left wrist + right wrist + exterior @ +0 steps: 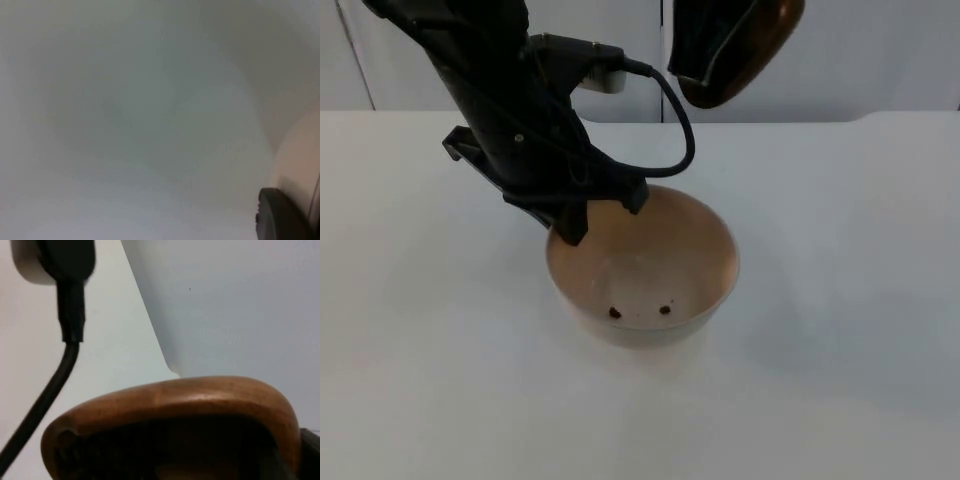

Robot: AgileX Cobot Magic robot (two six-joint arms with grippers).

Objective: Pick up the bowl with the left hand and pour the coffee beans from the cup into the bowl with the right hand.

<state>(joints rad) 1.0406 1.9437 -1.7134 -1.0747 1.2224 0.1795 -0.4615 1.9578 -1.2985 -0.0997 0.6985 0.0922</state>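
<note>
Brown cup (735, 50) apparently in right claw above bowl (642, 265), whose rim left claw (605, 210) clamps.

The left arm is reaching down from the upper left of the top view toward the middle of the frame. Its left hand (595, 215) is clamped on the far rim of the bowl (695, 265), with one finger inside and one outside. The right hand (705, 45) is hanging at the upper edge, right of centre, gripping the brown cup (750, 50), which is tilting.
</note>
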